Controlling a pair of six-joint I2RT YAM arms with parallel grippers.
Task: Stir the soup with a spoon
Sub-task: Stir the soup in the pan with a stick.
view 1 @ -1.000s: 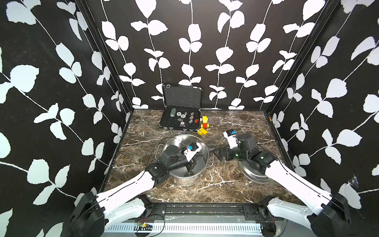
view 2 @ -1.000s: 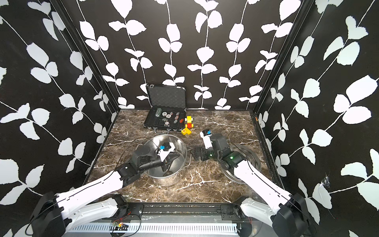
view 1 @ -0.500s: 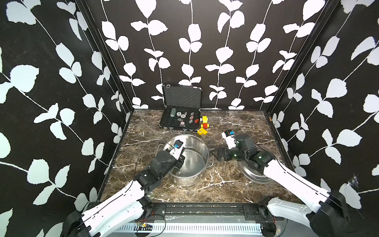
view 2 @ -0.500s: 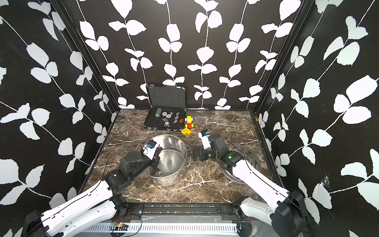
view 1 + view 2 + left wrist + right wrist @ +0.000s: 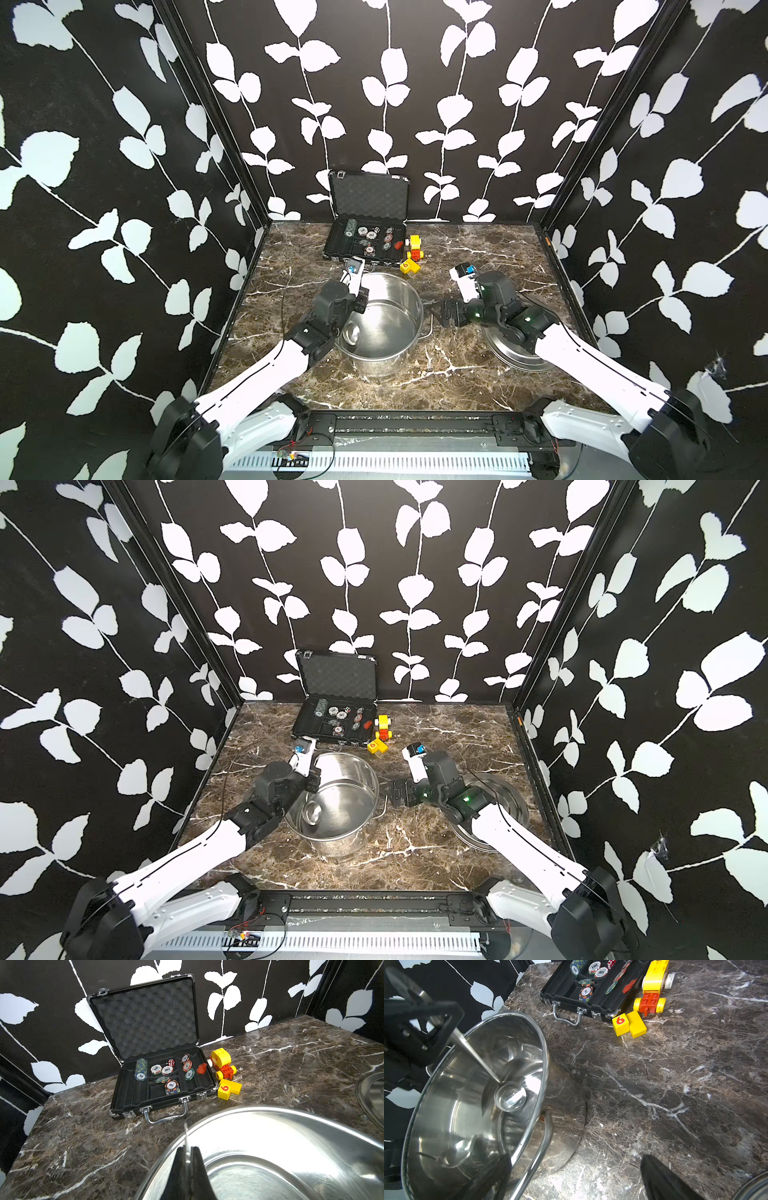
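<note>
Now one spoon (image 5: 510, 1096), clamped in the left gripper (image 5: 187, 1152), has been drawn to one pot's (image 5: 417, 303) left wall; right gripper (image 5: 576, 1158) splayed.

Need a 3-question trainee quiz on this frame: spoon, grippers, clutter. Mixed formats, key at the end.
1. True or false: the right gripper is shut on the round steel lid.
2. The bowl of the long thin silver metal spoon is: A) inside the shiny steel pot; B) in the black poker-chip case; C) flat on the marble table.
3. Which number is printed on the yellow toy block?
Key: 1 false, its jaws stand open; 2 A; 3 6.
</note>
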